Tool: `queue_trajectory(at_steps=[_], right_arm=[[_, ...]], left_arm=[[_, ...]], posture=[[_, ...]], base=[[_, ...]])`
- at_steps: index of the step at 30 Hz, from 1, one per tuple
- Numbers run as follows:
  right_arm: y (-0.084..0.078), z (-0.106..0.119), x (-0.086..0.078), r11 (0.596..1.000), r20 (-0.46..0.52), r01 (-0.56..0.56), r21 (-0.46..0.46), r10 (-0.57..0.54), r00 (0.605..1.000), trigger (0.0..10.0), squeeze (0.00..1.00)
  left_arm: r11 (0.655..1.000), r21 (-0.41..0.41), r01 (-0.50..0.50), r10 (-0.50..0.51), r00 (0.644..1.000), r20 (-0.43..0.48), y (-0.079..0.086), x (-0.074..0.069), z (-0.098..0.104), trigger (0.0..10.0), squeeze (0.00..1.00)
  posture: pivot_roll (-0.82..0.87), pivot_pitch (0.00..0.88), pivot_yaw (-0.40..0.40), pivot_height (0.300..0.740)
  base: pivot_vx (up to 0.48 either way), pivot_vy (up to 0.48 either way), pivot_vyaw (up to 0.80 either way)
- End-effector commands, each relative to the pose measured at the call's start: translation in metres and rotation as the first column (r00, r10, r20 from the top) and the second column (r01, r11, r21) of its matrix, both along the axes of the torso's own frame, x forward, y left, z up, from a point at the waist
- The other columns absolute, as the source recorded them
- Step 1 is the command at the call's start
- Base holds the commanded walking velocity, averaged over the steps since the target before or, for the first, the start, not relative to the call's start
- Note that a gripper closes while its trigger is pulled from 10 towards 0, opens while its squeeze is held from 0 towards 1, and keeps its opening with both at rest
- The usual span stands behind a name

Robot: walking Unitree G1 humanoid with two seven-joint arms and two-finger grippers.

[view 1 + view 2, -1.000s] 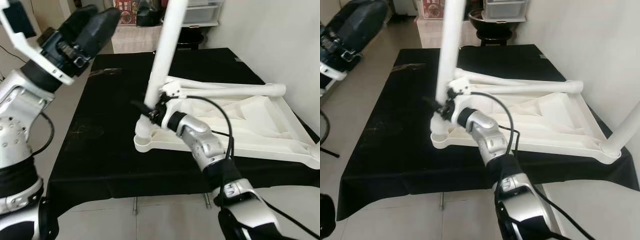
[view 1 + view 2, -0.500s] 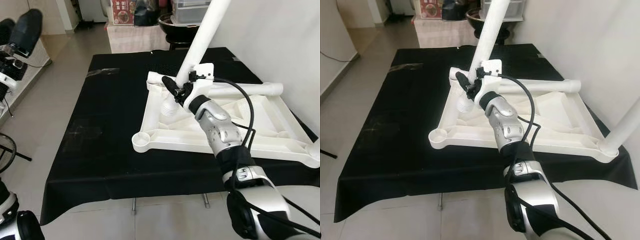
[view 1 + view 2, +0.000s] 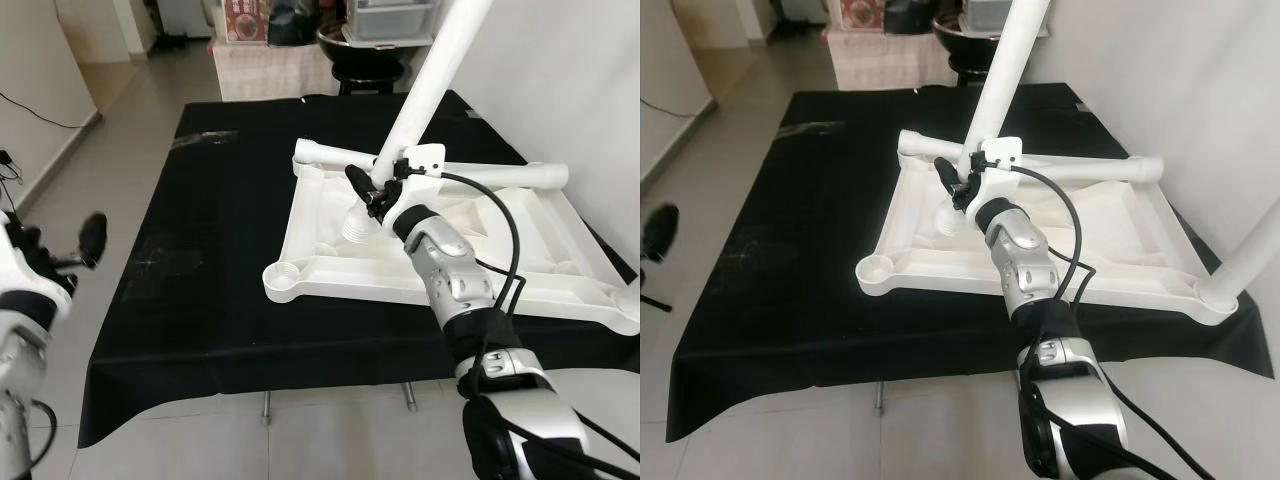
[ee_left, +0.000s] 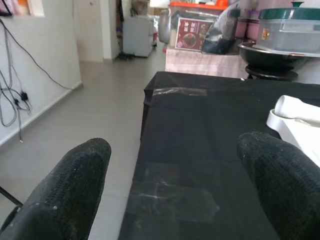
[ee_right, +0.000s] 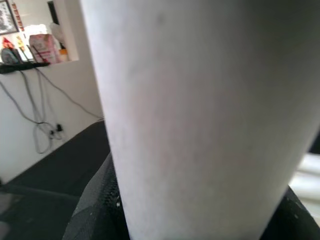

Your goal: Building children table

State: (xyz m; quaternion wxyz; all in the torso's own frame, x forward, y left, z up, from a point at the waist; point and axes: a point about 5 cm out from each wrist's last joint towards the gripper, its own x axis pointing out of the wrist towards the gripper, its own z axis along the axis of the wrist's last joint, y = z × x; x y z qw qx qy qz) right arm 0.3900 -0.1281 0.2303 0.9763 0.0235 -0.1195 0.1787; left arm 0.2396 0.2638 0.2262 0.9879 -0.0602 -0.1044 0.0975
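No brand or wording can be read: the red-and-white printed package (image 4: 192, 40) standing on the low pink-covered bench (image 4: 210, 62) beyond the table is too small and blurred to make out, and the same goes for the dark bag beside it. A lidded clear storage box (image 4: 291, 31) with a green lid and a black pan (image 4: 267, 56) sit at that far end too; what the box holds cannot be told. The white plastic children's table top (image 3: 520, 262) lies upside down on the black-clothed table (image 3: 210, 250), its right edge cut off by the frame, with an empty round leg socket (image 3: 281, 277) at its near left corner and a fitted leg (image 3: 1255, 250) rising from its near right corner, partly out of view. The right gripper (image 3: 372, 190) is clenched on a white table leg (image 3: 425, 85), held tilted with its ribbed lower end just above the inside of the upturned top near the far left corner; the leg's upper end runs out of frame, and in the right wrist view it blocks nearly everything. The left gripper (image 4: 175, 195) hangs released, fingers (image 4: 75, 180) wide apart, off the table's left side above the tiled floor (image 3: 110, 150).
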Motion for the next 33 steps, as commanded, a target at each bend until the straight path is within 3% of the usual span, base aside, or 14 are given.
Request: queue_trajectory(at_steps=[1, 3, 7, 12, 14, 18, 21, 26, 33], right_arm=[[0.004, -0.003, -0.004, 0.999, 0.032, -0.001, -0.034, 0.002, 0.999, 10.0, 0.00], [0.004, -0.003, -0.004, 0.999, 0.032, -0.001, -0.034, 0.002, 0.999, 10.0, 0.00], [0.007, -0.006, -0.009, 0.997, 0.063, -0.004, -0.080, 0.009, 0.998, 10.0, 0.00], [0.009, -0.008, -0.011, 0.996, 0.068, -0.015, -0.089, 0.021, 0.997, 10.0, 0.00], [0.015, -0.013, -0.016, 0.995, 0.062, -0.042, -0.087, 0.048, 0.997, 10.0, 0.00], [0.020, -0.017, -0.022, 0.992, 0.049, -0.092, -0.087, 0.097, 0.994, 10.0, 0.00], [0.023, -0.017, -0.025, 0.988, 0.052, -0.125, -0.093, 0.130, 0.990, 10.0, 0.00], [0.025, -0.018, -0.022, 0.992, 0.047, -0.110, -0.059, 0.113, 0.992, 10.0, 0.00], [0.024, -0.027, -0.022, 0.997, 0.014, -0.081, 0.000, 0.081, 0.997, 10.0, 0.00]], left_arm=[[0.999, 0.028, 0.023, -0.023, 1.000, -0.016, -0.021, 0.000, -0.005, 10.0, 0.00], [0.999, 0.028, 0.023, -0.023, 1.000, -0.016, -0.021, 0.000, -0.005, 10.0, 0.00], [0.991, 0.122, 0.049, -0.045, 0.998, -0.041, -0.046, 0.001, -0.015, 10.0, 0.00], [0.988, 0.133, 0.072, -0.062, 0.995, -0.074, -0.061, 0.001, -0.027, 10.0, 0.00], [0.979, 0.160, 0.125, -0.106, 0.987, -0.122, -0.079, -0.005, -0.044, 10.0, 0.00], [0.966, 0.149, 0.213, -0.185, 0.966, -0.179, -0.097, -0.013, -0.059, 10.0, 0.00], [0.932, 0.142, 0.334, -0.300, 0.929, -0.218, -0.120, -0.023, -0.070, 10.0, 0.00], [0.929, 0.164, 0.332, -0.298, 0.933, -0.201, -0.122, -0.016, -0.070, 10.0, 0.00], [0.921, 0.188, 0.342, -0.309, 0.933, -0.184, -0.127, -0.018, -0.070, 10.0, 0.00]], posture=[[-0.09, 0.102, 0.018, 0.740], [-0.09, 0.102, 0.018, 0.740], [-0.10, 0.103, 0.017, 0.740], [-0.10, 0.105, 0.020, 0.740], [-0.10, 0.114, 0.025, 0.740], [-0.10, 0.117, 0.023, 0.740], [-0.09, 0.131, 0.021, 0.740], [-0.09, 0.146, 0.021, 0.740], [-0.08, 0.159, 0.025, 0.740]], base=[[0.000, 0.000, 0.00], [0.000, 0.000, 0.00], [0.000, 0.000, 0.00], [0.000, 0.000, 0.00], [0.000, 0.000, 0.00], [0.000, 0.000, 0.40], [0.000, 0.000, 0.80], [0.000, 0.000, 0.80], [0.000, 0.000, 0.48]])
